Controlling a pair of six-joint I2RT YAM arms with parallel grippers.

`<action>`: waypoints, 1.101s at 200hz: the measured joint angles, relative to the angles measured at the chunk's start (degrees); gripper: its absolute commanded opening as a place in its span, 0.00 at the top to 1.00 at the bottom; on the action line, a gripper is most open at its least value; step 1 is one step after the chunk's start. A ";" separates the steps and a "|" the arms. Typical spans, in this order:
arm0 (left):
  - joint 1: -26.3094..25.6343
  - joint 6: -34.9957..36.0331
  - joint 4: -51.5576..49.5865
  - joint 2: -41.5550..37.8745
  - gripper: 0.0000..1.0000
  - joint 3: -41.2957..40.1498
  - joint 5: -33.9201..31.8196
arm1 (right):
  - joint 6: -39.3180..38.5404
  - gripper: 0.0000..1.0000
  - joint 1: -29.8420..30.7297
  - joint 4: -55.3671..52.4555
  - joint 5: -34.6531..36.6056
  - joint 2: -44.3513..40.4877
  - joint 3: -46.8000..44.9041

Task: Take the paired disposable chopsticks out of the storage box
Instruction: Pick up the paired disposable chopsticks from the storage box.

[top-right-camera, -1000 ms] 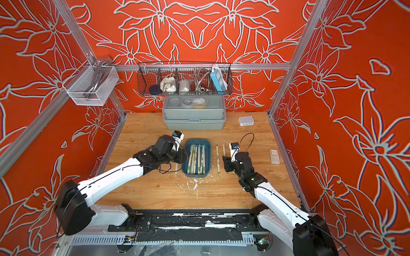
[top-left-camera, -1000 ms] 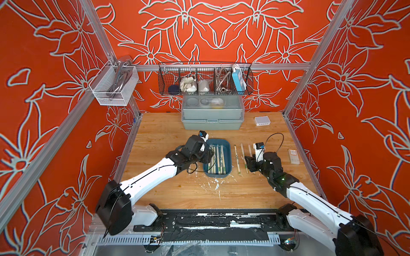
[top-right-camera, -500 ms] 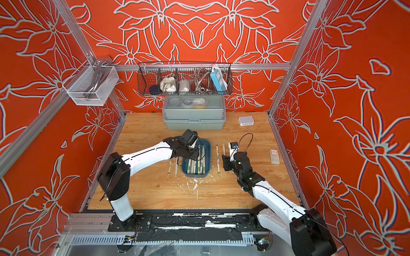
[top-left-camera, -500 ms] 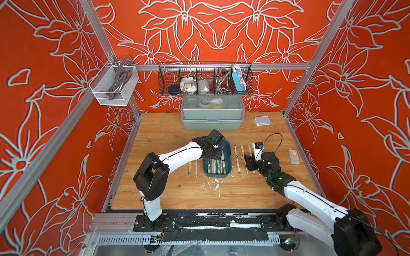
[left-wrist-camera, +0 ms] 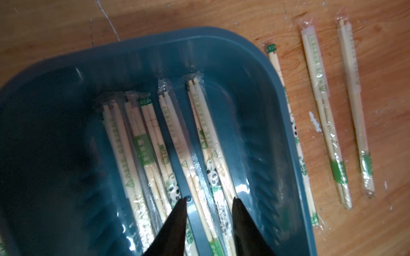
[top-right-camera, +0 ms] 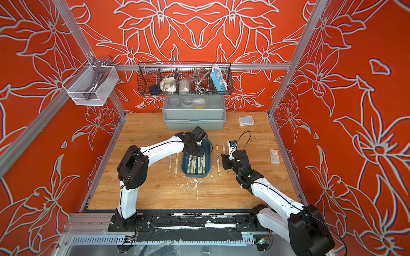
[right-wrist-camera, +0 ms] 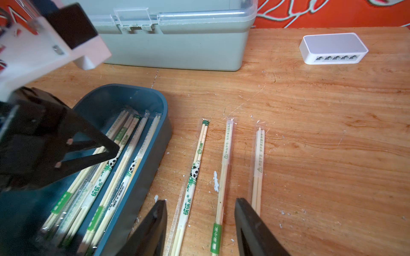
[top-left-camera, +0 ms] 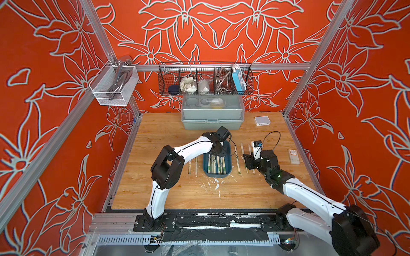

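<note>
Left end effector [left-wrist-camera: 209,198] moved into storage box [left-wrist-camera: 224,41], straddling chopsticks [left-wrist-camera: 200,124].

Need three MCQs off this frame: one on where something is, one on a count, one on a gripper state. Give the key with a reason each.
1. Where is the left gripper?
A) down in the blue storage box, astride wrapped chopsticks
B) outside that box
C) parked back at its base

2. How many wrapped pairs lie on the table on the right arm's side of the box?
A) one
B) six
C) three

3. The right gripper is:
A) shut on a pair
B) open, holding nothing
C) shut on the box rim

Key:
1 A: the left wrist view shows its fingers inside the box walls.
2 C: the right wrist view shows three lying side by side.
3 B: its jaws stand apart above those pairs.
</note>
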 measured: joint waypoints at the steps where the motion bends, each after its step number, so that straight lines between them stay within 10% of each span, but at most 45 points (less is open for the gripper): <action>1: 0.00 0.00 -0.07 0.11 0.69 0.07 0.02 | 0.00 0.46 0.00 0.00 0.00 0.00 0.00; 220: 0.28 -0.39 -6.78 10.73 0.70 9.81 -4.55 | -0.02 0.46 0.00 -3.21 -0.02 2.62 2.69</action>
